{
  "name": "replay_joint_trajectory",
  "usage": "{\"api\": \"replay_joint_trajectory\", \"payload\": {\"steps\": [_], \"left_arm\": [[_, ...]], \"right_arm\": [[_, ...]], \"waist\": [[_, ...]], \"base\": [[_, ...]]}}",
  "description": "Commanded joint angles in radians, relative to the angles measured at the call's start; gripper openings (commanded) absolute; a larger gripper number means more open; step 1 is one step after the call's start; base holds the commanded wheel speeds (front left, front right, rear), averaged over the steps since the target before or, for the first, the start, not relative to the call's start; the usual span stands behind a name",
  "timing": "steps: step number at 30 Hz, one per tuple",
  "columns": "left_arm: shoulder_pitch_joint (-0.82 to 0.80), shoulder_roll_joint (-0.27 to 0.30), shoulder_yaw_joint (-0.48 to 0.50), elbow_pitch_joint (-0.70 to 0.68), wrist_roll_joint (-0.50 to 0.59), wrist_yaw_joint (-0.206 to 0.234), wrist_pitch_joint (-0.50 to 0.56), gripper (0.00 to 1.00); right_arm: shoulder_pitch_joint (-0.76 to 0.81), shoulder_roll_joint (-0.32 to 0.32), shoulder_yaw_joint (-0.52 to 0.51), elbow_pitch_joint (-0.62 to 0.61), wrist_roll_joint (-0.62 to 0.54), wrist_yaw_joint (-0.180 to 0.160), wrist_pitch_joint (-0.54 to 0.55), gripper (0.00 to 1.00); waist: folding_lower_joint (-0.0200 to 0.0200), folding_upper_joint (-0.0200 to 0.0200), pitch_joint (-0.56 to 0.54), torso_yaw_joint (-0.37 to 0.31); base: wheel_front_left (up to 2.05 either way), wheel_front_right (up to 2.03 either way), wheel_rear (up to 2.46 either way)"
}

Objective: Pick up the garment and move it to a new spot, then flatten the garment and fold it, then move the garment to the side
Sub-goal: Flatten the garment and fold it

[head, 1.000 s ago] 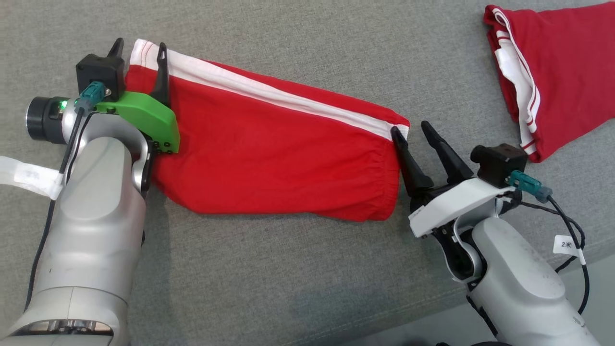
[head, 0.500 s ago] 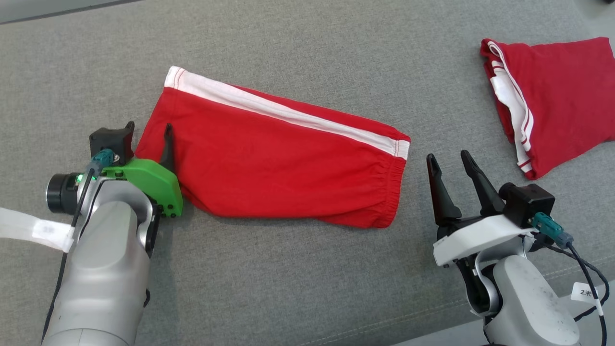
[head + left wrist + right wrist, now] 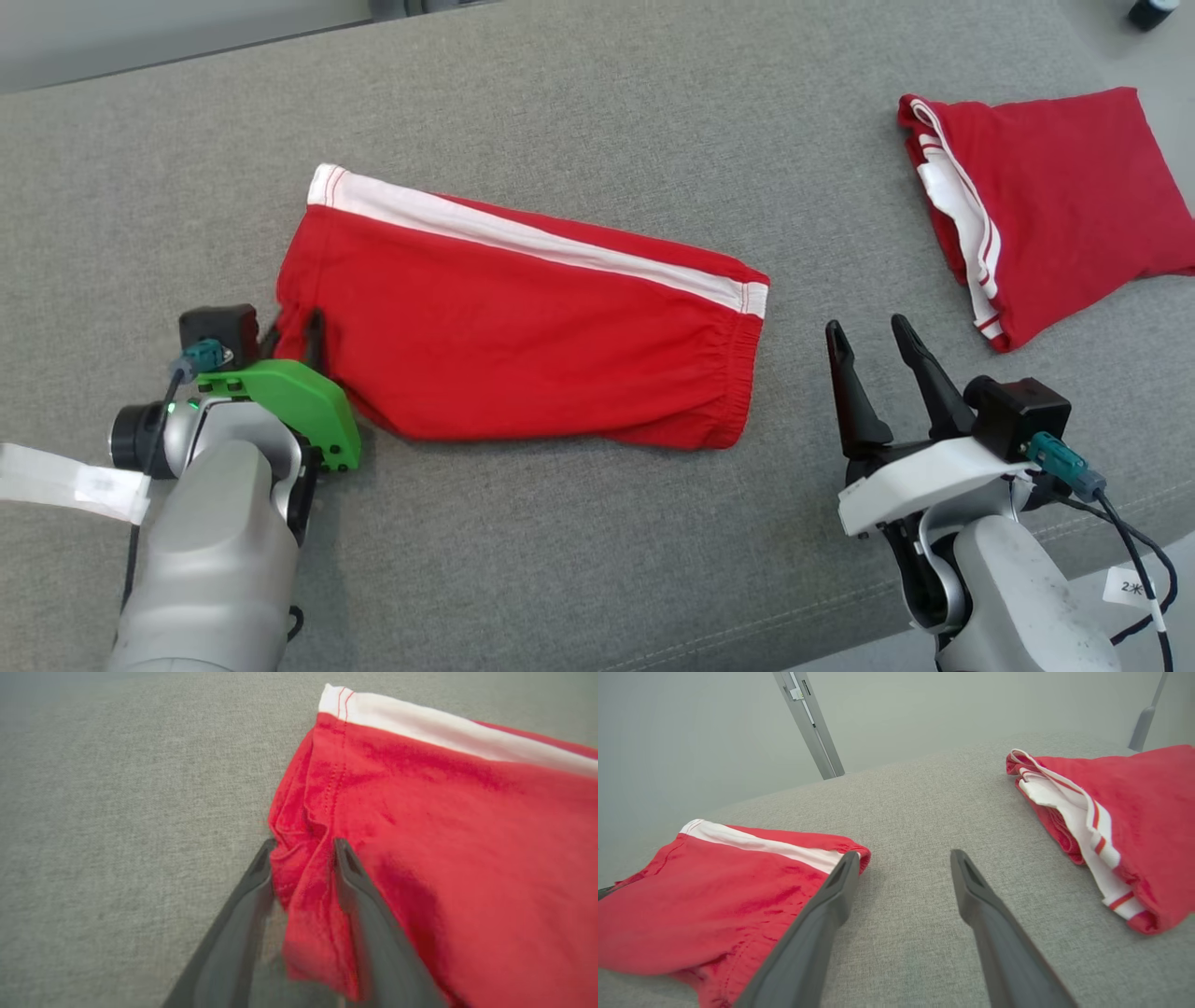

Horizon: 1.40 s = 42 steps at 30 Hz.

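The garment [image 3: 523, 327] is a pair of red shorts with a white side stripe, lying flat on the grey cushion [image 3: 597, 112]. My left gripper [image 3: 294, 329] is at its lower left corner. In the left wrist view the two fingers of the left gripper [image 3: 302, 847] have closed in on a bunched fold of the garment [image 3: 444, 835], and red cloth fills the gap between them. My right gripper [image 3: 868, 327] stands open just right of the waistband, apart from the cloth. In the right wrist view the right gripper [image 3: 904, 855] has nothing between its fingers, and the garment [image 3: 714, 896] lies to its left.
A second red garment with white trim [image 3: 1046, 196] lies folded at the far right of the cushion, also seen as the folded red garment [image 3: 1111, 812] in the right wrist view. The cushion's front edge [image 3: 840, 644] runs close below my right arm.
The head camera has shifted. My left gripper came down from the garment's upper left edge to its lower left corner and narrowed on the cloth. The right gripper drew back from the waistband.
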Motion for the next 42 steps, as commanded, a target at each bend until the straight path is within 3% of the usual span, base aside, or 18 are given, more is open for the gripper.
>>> {"api": "replay_joint_trajectory", "payload": {"steps": [1,13,23,24,25,26,35,42], "left_arm": [[0.038,-0.003,-0.003,0.016,-0.008,-0.003,0.005,0.00],[0.245,-0.024,0.054,-0.158,-0.056,0.034,-0.018,0.00],[0.406,-0.050,0.063,-0.293,-0.070,0.066,-0.018,0.00],[0.419,-0.050,0.065,-0.311,-0.072,0.069,-0.018,0.07],[0.432,-0.051,0.064,-0.329,-0.073,0.072,-0.018,0.61],[0.444,-0.053,0.062,-0.343,-0.071,0.078,-0.018,1.00],[0.509,-0.057,0.045,-0.491,-0.045,0.095,-0.018,1.00],[0.541,-0.057,-0.013,-0.580,-0.043,0.102,-0.018,1.00]], "right_arm": [[0.015,0.002,-0.003,0.003,-0.008,-0.001,-0.002,1.00],[0.115,0.009,-0.017,0.029,-0.006,-0.001,-0.002,1.00],[0.155,0.013,-0.015,0.043,-0.006,-0.001,-0.002,1.00],[0.153,0.013,-0.016,0.044,-0.007,-0.001,-0.002,1.00],[0.149,0.013,-0.015,0.045,-0.009,-0.001,-0.002,1.00],[0.145,0.013,-0.015,0.046,-0.009,-0.001,-0.002,1.00],[0.082,0.016,0.010,0.086,0.006,-0.001,-0.002,1.00],[0.013,0.017,-0.014,0.227,-0.027,-0.001,-0.002,1.00]], "waist": [[0.0000,0.0000,-0.020,0.000],[0.0000,0.0000,-0.185,0.070],[0.0000,0.0000,-0.215,0.141],[0.0000,0.0000,-0.214,0.147],[0.0000,0.0000,-0.213,0.151],[0.0000,0.0000,-0.212,0.157],[0.0000,0.0000,-0.199,0.233],[0.0000,0.0000,-0.190,0.323]], "base": [[0.00,0.00,0.00],[0.00,0.00,0.00],[0.00,0.00,0.00],[0.00,0.00,0.00],[0.00,0.00,0.00],[0.00,0.00,0.00],[0.00,0.00,0.00],[0.00,0.00,0.00]]}}
